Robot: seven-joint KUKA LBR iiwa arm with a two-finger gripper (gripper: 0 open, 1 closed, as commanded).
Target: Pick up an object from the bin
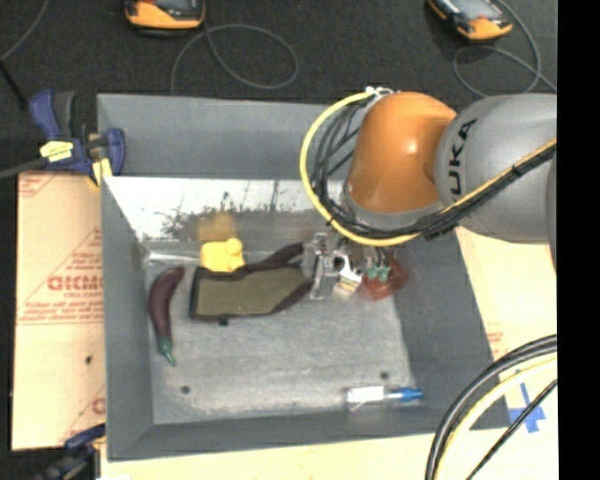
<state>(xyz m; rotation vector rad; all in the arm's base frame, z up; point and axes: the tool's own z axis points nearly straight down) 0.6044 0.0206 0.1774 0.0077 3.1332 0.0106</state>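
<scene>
1. Grey metal bin [300, 361], and the gripper [322, 270] is down low near the middle of it, a touch toward the far wall, tucked under the arm's orange cover [398, 150].
2. Spread or pressed together? From this angle it cannot be told; the wrist sits over it.
3. Nearest thing is a flat olive-brown pouch [239, 295]. It lies from the left half toward the centre, and its dark tapered right end runs right up to the gripper.
4. A red round toy [386, 279] sits just beside the gripper, toward the right wall.
5. The pouch end looks like the likely pick. It looks flat and limp, so the pinch should take that raised dark end, not the flat panel. The lift should go straight up, clear of the yellow block [222, 254] just beside the pouch's far-left corner.
6. A purple aubergine toy [164, 305] lies by the left wall, and a blue-capped pen [384, 397] lies along the near edge, toward the right corner.
7. Around the bin is dark floor with looping cables [253, 56]. Beyond the far edge are two orange-and-black devices [164, 11].
</scene>
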